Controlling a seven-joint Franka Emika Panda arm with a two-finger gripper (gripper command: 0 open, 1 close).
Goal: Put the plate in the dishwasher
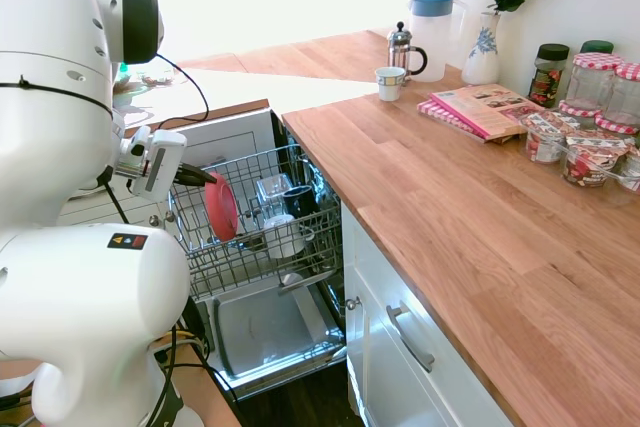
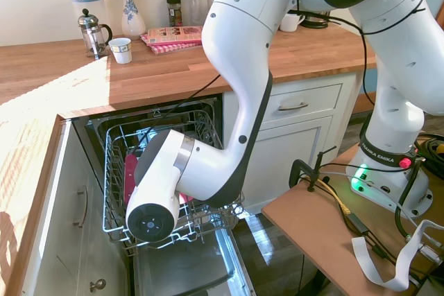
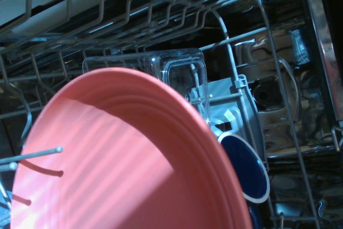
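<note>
The white Franka arm reaches down over the pulled-out wire rack of the dishwasher, whose steel-lined door lies dropped open beneath it; the gripper is closed on the rim of the plate, a small coral-red round dish held on edge, nearly upright, its lower part inside the rack's left half among the tines; in the second exterior view the plate shows only as a red sliver beside the arm's large wrist joint, the fingers themselves hidden; the wrist view fills with the plate's ribbed inner face, rack tines crossing its lower edge, and behind it a clear plastic container and a dark blue cup with a white rim; in the first exterior view these sit in the rack to the right of the plate, with a white mug just beside them; on the wooden counter stand a French press, a white jug with a blue lid, a small patterned cup, a blue-and-white vase with red roses, a book lying on a checked cloth and a group of jars with red-checked lids; the book cover and jar labels carry print too small to read; legible writing is limited to the arm's base, where "FRANKA EMIKA" runs along the ring, and a small coloured warning sticker whose text cannot be made out.
</note>
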